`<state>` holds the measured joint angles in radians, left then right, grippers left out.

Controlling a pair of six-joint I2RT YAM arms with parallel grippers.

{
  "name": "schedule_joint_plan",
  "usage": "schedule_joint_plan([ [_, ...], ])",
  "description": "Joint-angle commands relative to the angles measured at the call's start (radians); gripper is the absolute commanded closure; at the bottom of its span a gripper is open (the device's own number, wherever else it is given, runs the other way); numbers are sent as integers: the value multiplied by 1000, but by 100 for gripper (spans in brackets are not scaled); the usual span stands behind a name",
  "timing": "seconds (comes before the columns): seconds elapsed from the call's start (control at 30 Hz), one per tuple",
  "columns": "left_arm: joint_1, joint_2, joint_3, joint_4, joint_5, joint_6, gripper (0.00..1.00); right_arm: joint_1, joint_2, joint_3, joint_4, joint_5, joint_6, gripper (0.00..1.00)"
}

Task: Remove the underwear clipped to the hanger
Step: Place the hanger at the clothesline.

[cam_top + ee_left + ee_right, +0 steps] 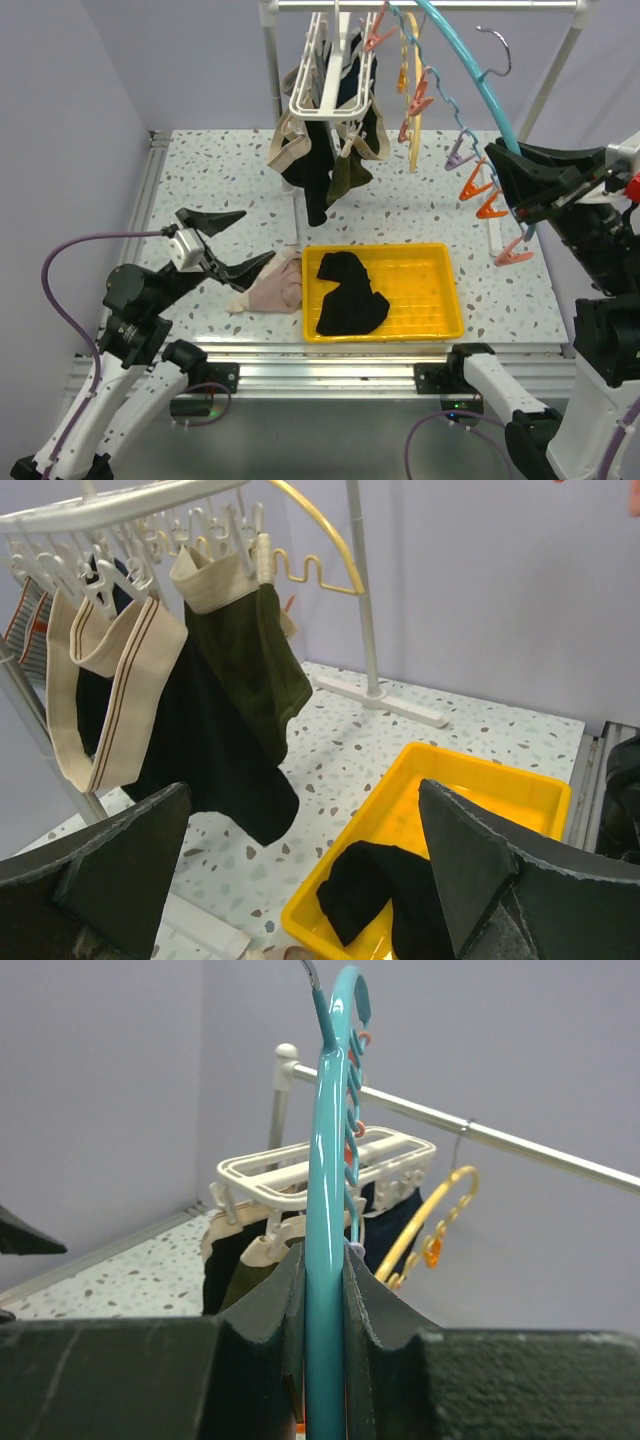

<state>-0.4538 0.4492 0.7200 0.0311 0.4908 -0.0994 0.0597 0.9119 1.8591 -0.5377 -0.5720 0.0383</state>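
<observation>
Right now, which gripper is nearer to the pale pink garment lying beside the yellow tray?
Left. The left gripper, open, hovers high up, roughly over the pink garment's left end. The right gripper is far off on the table's right side, shut on the teal hanger.

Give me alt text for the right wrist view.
The right pincer is shut on a teal hanger that rises up the middle of the frame. Behind it, a white clip rack holds dark underwear under a metal rail.
</observation>
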Motion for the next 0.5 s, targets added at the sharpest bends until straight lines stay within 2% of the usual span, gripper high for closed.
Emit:
schedule_joint_plan([
  [0.0, 0, 6, -28, 62, -54, 35, 0, -12, -37, 34, -8, 206, -24, 100],
  [0.2, 0, 46, -22, 62, -73, 79, 0, -23, -140, -43, -137, 461, -92, 100],
  [0.3, 0, 51, -25, 61, -89, 95, 0, -47, -179, -81, -197, 533, -118, 100],
  [0.47, 0, 54, -36, 55, -130, 93, 0, -54, -182, -146, -232, 570, -118, 100],
])
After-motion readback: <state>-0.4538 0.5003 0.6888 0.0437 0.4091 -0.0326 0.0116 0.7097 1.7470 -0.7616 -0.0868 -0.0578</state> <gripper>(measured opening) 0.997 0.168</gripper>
